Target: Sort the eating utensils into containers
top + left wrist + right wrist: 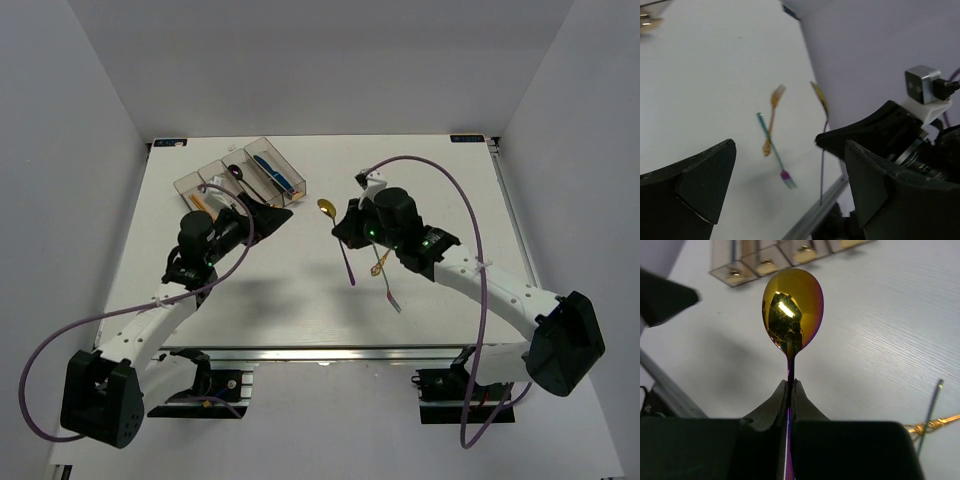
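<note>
Clamped in right jaws: purple-gold spoon [792, 307]; left jaws spread. Mid-pickup; next, handing to left jaws for containers [188, 186] at ten o'clock.

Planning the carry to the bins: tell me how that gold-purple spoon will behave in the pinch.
The gold-purple spoon looks like rigid polished metal, so likely slippery. The right end effector pinches only its thin handle, so the bowl may pivot. Probably light, unlikely to bend.

left pincer [273, 213] crowds containers' [190, 182] near side; table [300, 310] centre open, forks [390, 292] rightward
</note>
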